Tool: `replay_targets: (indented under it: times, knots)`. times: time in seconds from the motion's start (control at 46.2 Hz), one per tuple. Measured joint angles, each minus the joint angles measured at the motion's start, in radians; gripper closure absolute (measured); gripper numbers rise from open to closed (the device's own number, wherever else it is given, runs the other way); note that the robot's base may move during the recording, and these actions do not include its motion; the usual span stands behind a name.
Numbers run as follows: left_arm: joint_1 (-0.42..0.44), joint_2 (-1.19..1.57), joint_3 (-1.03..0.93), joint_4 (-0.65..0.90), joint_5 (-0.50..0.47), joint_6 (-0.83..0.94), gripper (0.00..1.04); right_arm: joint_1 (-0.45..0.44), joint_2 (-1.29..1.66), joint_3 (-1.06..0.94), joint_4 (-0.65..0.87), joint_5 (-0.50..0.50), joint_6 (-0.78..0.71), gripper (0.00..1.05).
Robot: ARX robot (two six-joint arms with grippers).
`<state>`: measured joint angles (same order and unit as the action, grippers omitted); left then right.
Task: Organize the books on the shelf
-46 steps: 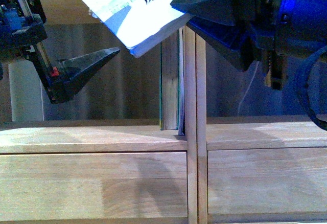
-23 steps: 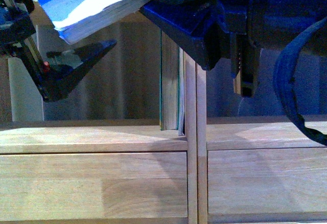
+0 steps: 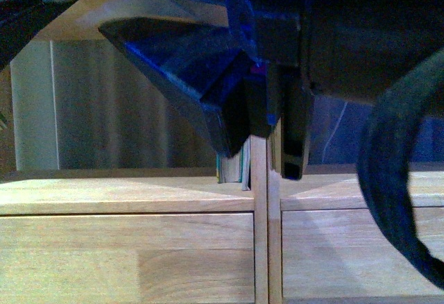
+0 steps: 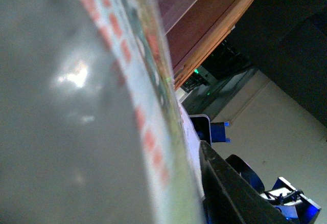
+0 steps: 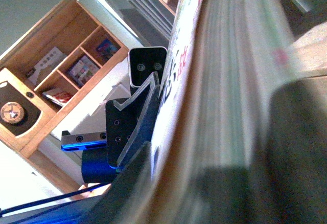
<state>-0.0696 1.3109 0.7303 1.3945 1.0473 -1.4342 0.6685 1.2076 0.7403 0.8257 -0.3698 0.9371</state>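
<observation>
The right gripper [image 3: 173,40] fills the upper centre and right of the front view, very close to the lens, with its wrist a dark mass in the upper right. Its lower finger [image 3: 187,75] is a dark blue wedge pointing toward the left of the frame, its tip in the upper left quarter. A thick cable [image 3: 385,179] curves down the right edge. In the right wrist view the jaws are clamped on the white softcover [image 5: 225,106]. The left gripper [image 3: 17,23] is only a dark shape at the upper left edge. One black finger [image 4: 230,193] shows at the bottom of the left wrist view, and whether those jaws are closed cannot be told.
</observation>
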Motion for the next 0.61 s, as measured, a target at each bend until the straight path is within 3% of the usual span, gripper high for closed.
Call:
replay_targets:
  times: [0.065, 0.151, 0.281, 0.476, 0.606]
  knots:
    - [0.000, 0.000, -0.009, 0.000, 0.008, -0.009, 0.91, 0.002, -0.014, -0.018, 0.005, 0.002, 0.014, 0.56]
    - [0.000, 0.000, -0.012, 0.000, 0.014, -0.011, 0.96, 0.002, -0.031, -0.035, 0.005, 0.003, 0.017, 0.48]
    - [0.000, 0.000, -0.014, 0.000, 0.023, -0.011, 0.98, 0.002, -0.059, -0.059, -0.001, 0.002, 0.016, 0.36]
    - [0.016, -0.021, -0.056, 0.000, 0.023, -0.011, 0.98, -0.042, -0.143, -0.114, -0.054, -0.025, -0.002, 0.07]
    - [0.139, -0.270, -0.266, -0.108, -0.026, 0.086, 0.98, -0.121, -0.184, -0.152, -0.068, -0.074, -0.010, 0.07]
